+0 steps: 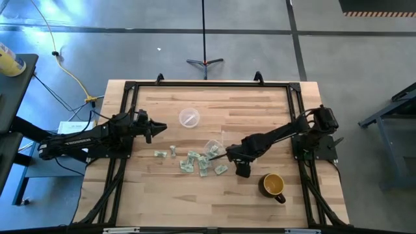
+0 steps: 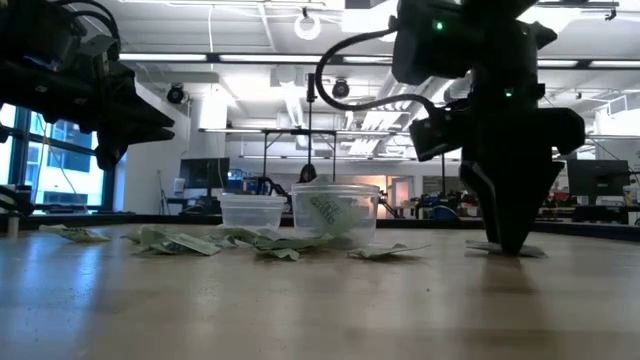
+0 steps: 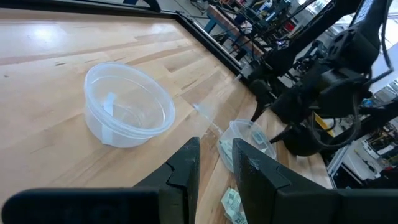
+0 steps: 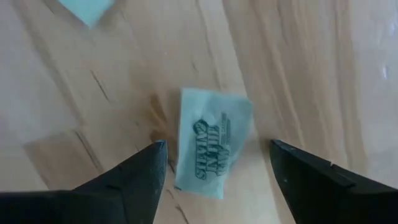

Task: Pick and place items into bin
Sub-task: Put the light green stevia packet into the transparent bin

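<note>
Between the spread fingers of the right gripper (image 4: 217, 171), a pale green packet (image 4: 211, 142) printed with dark lettering was seen lying flat on the wooden table (image 4: 74, 93); the jaws stood wide and nothing was held. That packet was shown clearly only in the right wrist view. In the high view it was hidden under the right gripper (image 1: 242, 166), and in the low view only a thin edge was seen at the fingertips. Just beside this gripper, toward the left arm, the bin (image 1: 213, 147) stood with one packet seen inside it in the low view. More loose packets (image 1: 190, 162) were scattered beyond the bin. A wider clear tub (image 1: 189, 117) stood farther off, and a black mug with a mustard-yellow inside (image 1: 273, 185) sat near the gripper's other side. The left gripper (image 1: 151, 128) was held above the table, well apart from the packets, its fingers (image 3: 186, 171) narrowly parted and empty.
</note>
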